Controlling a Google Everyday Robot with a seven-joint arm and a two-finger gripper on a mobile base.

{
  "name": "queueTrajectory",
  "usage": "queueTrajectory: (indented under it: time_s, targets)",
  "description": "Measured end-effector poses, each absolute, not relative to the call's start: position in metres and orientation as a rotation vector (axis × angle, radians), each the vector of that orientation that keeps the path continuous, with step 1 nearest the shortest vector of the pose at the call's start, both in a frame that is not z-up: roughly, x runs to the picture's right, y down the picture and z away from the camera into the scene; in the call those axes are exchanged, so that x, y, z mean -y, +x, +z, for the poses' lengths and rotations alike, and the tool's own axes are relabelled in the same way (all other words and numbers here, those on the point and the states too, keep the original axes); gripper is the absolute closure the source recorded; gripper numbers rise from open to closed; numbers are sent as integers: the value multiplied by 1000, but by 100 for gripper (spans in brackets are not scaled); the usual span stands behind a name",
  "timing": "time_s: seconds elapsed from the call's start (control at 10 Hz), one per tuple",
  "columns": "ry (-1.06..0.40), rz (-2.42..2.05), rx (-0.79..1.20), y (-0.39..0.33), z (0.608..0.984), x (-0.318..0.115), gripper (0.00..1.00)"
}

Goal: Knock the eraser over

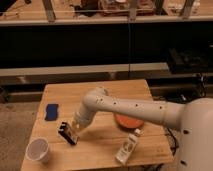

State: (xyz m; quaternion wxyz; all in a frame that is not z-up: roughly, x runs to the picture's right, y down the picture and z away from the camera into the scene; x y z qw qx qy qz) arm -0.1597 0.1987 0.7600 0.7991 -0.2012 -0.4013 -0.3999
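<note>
1. Camera view, the step in hand: on the wooden tabletop the robot's pale arm reaches down and to the front-left, its hand low at the eraser. To my eye the push is at its decisive point. It looks best served by a short, steady sideways shove applied high on the block, so that it tips rather than slides, and kept brief enough to stop short of the white cup at the front-left corner.

2. Camera view, eraser and hand: the small dark block stands leaning near the tabletop's front-left, between the blue pad behind it and the cup in front. The hand sits right against its right side, seemingly touching. Whether the fingers are spread or closed I cannot tell. The orange dish and white bottle lie well apart, on the right.
</note>
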Motion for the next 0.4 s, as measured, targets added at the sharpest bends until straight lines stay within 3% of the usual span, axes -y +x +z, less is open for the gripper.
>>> queueTrajectory:
  time_s: [0.4]
  targets:
    - [-428, -870, 868, -185, 771, -186, 95]
